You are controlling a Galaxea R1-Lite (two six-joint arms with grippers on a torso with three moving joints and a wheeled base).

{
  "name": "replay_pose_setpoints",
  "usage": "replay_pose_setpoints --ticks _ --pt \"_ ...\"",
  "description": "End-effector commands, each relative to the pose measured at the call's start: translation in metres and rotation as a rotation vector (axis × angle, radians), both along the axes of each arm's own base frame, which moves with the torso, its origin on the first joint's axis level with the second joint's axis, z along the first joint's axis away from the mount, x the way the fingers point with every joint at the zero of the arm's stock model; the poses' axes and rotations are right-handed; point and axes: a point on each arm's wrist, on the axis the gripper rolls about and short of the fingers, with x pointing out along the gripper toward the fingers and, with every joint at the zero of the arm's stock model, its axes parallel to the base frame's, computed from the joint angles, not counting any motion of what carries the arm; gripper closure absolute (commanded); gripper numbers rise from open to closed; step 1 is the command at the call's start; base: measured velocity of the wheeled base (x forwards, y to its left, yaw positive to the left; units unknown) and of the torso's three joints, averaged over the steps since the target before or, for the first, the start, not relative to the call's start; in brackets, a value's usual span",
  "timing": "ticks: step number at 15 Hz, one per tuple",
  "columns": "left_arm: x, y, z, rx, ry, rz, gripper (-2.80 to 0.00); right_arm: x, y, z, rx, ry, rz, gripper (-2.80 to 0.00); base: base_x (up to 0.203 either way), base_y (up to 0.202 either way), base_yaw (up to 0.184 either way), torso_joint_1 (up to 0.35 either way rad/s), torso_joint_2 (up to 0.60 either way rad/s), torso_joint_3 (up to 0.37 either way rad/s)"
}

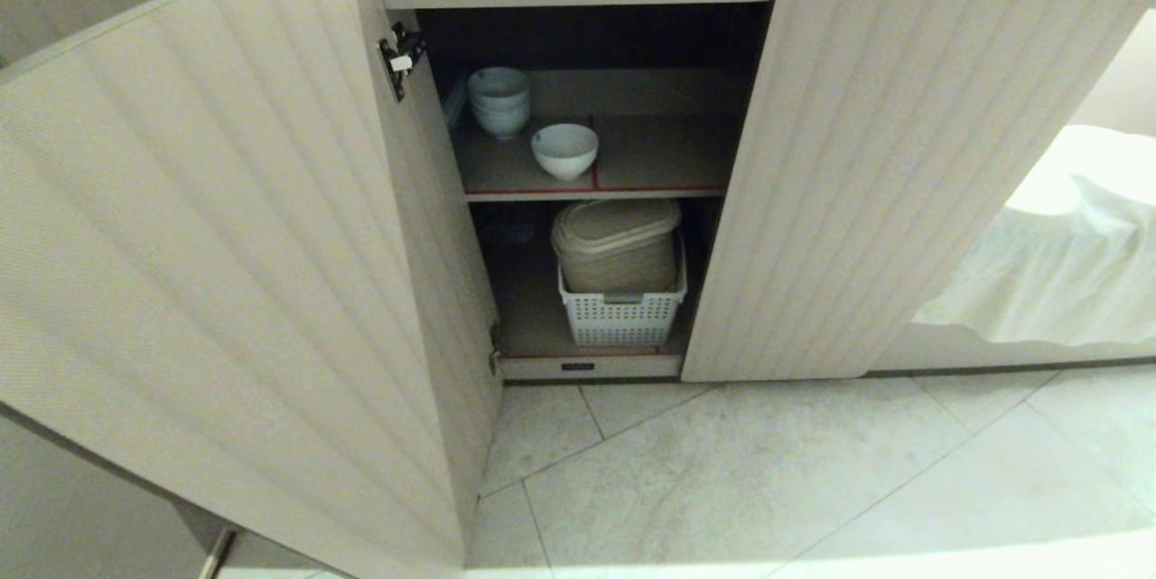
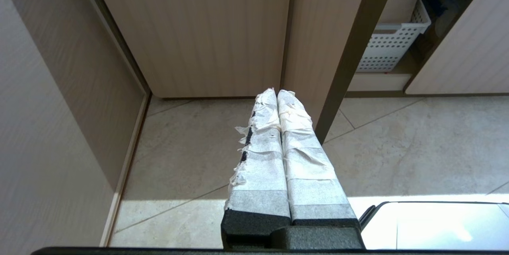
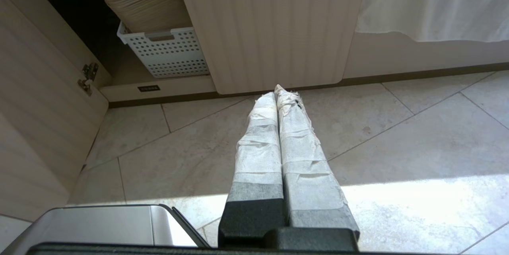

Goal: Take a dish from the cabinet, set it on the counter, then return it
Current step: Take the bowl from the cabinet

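Pale floor tiles (image 1: pixel 722 471) fill the lower frame; upper centre, the cabinet (image 1: pixel 903 154) stands open, bowl (image 1: pixel 564 150) still shelved. Left gripper (image 2: pixel 277 92) and right gripper (image 3: pixel 277 90) are pressed together, empty; everything remains.

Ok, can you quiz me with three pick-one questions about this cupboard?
1. Where is the single bowl?
A. upper shelf
B. floor
C. in the basket

2. What colour is the basket?
A. red
B. white
C. black

3. How are the cabinet doors?
A. shut
B. one open
C. both open

Answers:
1 A: it sits on the upper shelf, beside a bowl stack.
2 B: its holed walls are white.
3 B: only the left door swings out, showing the inside.
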Motion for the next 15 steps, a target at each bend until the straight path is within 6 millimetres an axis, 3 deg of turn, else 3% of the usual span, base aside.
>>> replay_pose_setpoints --ticks 1,15 --pt "0.0001 0.0000 0.0000 0.000 0.001 0.000 0.00 0.0000 -0.0001 0.0000 0.014 -0.001 -0.003 0.00 0.000 0.000 0.000 0.000 0.00 0.000" --pt "0.0001 0.0000 0.0000 0.001 0.001 -0.002 0.00 0.0000 -0.0001 0.0000 0.034 -0.001 -0.006 0.00 0.000 0.000 0.000 0.000 0.00 0.000"
